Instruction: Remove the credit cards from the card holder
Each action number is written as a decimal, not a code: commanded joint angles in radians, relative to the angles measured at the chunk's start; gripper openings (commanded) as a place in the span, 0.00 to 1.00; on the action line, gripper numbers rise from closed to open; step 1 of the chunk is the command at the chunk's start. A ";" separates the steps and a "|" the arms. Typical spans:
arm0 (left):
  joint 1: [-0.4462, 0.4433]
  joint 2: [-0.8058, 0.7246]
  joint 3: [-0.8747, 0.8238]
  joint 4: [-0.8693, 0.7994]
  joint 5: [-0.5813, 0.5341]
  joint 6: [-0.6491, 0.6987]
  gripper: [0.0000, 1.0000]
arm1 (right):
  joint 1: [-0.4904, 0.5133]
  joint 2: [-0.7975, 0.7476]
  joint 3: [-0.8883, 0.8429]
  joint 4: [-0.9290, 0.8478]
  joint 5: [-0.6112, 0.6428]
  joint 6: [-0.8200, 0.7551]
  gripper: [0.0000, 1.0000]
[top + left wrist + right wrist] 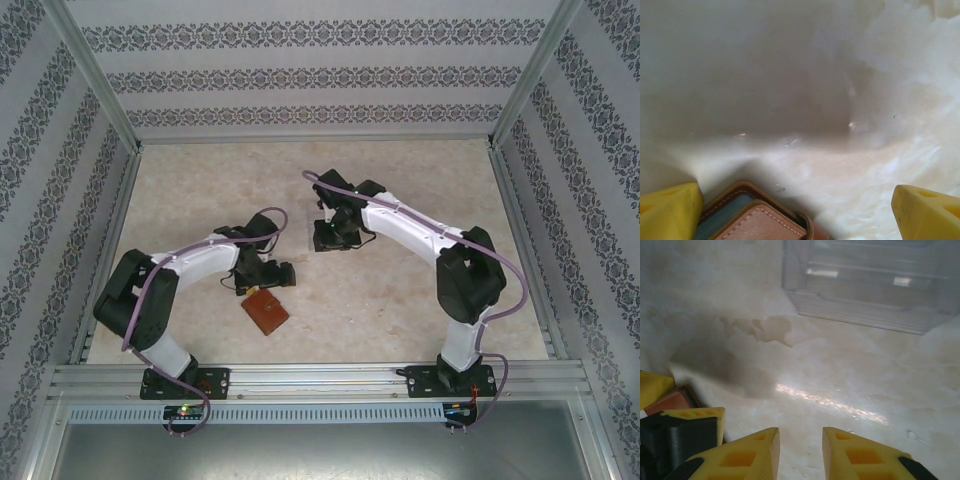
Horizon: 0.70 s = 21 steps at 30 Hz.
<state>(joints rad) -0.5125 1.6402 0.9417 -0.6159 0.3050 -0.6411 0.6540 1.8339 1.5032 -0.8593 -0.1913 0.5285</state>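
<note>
Wide-open left end effector (795,192) hovering over wallet (760,220), lying off-centre; centring needed before closing; right end effector (800,436) idling, slightly parted, empty.

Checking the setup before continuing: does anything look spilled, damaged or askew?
Nothing looks broken. The card holder lies askew to the near edge of the table. A tan blotch on the table before the clear rack may be a stain or merely the surface pattern.
</note>
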 commanded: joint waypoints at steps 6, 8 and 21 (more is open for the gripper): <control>-0.077 -0.013 0.069 0.027 -0.045 0.016 0.95 | -0.015 -0.095 -0.064 0.002 0.013 0.032 0.30; -0.074 -0.053 0.064 -0.018 -0.106 0.007 0.95 | -0.005 -0.103 -0.076 0.004 0.000 0.037 0.31; 0.101 -0.340 -0.152 -0.149 -0.129 -0.074 0.78 | 0.134 -0.096 -0.147 0.078 -0.098 0.154 0.31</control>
<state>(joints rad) -0.4435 1.3369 0.8310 -0.6922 0.1749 -0.6853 0.7536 1.7508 1.3693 -0.8055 -0.2562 0.6323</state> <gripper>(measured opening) 0.807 0.306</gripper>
